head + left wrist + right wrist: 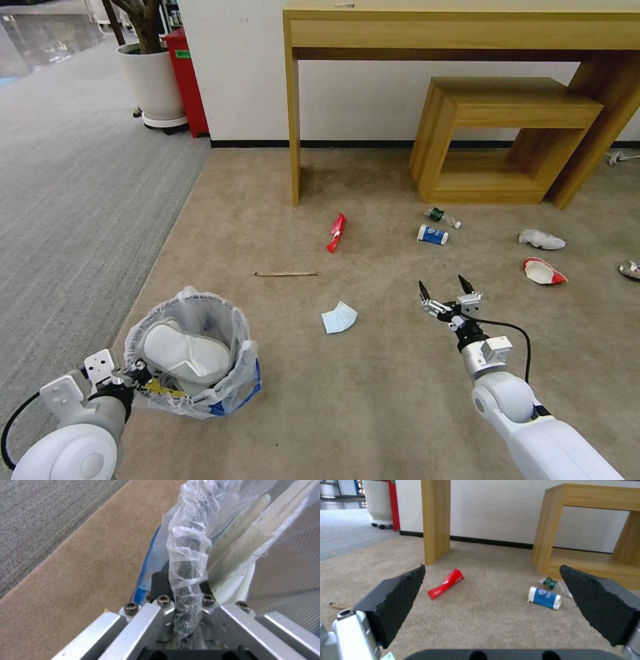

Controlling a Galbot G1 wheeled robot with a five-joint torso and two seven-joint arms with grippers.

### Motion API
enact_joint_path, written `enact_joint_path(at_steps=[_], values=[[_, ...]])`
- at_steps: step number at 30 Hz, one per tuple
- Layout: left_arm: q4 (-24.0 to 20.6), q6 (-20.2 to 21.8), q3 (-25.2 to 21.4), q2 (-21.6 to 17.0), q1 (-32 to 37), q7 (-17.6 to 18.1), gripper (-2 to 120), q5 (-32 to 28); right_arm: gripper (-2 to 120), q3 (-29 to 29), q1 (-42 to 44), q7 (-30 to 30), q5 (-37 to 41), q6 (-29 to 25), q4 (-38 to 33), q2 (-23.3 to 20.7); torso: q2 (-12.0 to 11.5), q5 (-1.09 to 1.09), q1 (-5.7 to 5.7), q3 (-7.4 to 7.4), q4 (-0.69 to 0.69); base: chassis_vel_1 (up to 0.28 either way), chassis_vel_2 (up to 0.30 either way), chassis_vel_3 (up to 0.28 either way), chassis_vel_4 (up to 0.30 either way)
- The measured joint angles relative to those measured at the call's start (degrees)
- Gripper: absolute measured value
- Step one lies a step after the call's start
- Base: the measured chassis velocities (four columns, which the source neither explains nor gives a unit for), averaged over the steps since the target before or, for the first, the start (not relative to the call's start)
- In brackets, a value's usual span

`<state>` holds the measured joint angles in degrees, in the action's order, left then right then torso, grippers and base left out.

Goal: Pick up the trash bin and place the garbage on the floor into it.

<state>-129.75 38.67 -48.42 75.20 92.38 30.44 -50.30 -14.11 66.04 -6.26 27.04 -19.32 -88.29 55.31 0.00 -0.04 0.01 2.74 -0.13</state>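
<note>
Trash bin point(193, 357) is held up at lower left of the head view, off the beige floor point(373, 387), close to the edge of the grey ribbed carpet point(80, 200). Its crinkly plastic liner point(190, 545) is folded over the rim, with a blue patch low on the side facing the camera. Two white slippers point(183, 353) lie inside the bin. Left gripper point(137, 377) is at the bin's near-left rim; in the left wrist view its jaws are closed on the rim and the bunched liner. Right gripper point(447, 290) is at centre right of the head view, above bare carpet, jaws spread wide with nothing between them; its black pads point(400, 597) frame the right wrist view. Garbage on the floor: blue face mask point(339, 317) just left of the right gripper; thin wooden stick point(287, 274) left of centre; red wrapper point(337, 232) at centre; blue-white cup point(433, 235) and small bottle point(441, 216) close together, in front of the low wooden bench point(507, 133); white tissue point(541, 239) and red-white paper cup point(543, 271) at right; crushed can point(630, 269) at the right edge.
</note>
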Motion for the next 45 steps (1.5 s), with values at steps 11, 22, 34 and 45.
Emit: enact_joint_path(at_steps=[11, 22, 34, 45], values=[[-0.38, 0.05, -0.62, -0.08, 0.04, 0.06, 0, -0.44, 100, 0.37, -0.6, -0.01, -0.08, -0.04, 0.77, 0.22, 0.0, -0.01, 0.0, 0.0, 0.0, -0.09, 0.086, 0.079, -0.09], [0.01, 0.04, -0.59, 0.21, 0.03, 0.06, 0, -0.28, 100, 0.41, -0.64, 0.0, -0.04, -0.73, 1.16, 0.34, 0.0, 0.0, 0.0, 0.0, 0.0, -0.112, 0.105, 0.11, -0.109], [-0.11, 0.0, -0.64, 0.37, 0.09, 0.02, 0, -0.22, 100, 0.25, -0.5, 0.09, -0.06, -1.08, 1.42, 0.4, 0.0, 0.0, 0.0, 0.0, 0.0, -0.058, 0.057, 0.054, -0.057], [-0.47, -0.03, -0.71, 0.41, 0.19, -0.02, 0, -0.28, 100, 0.24, -0.42, 0.17, -0.08, -1.23, 1.51, 0.53, 0.0, 0.0, 0.0, 0.0, 0.0, -0.058, 0.057, 0.063, -0.054]])
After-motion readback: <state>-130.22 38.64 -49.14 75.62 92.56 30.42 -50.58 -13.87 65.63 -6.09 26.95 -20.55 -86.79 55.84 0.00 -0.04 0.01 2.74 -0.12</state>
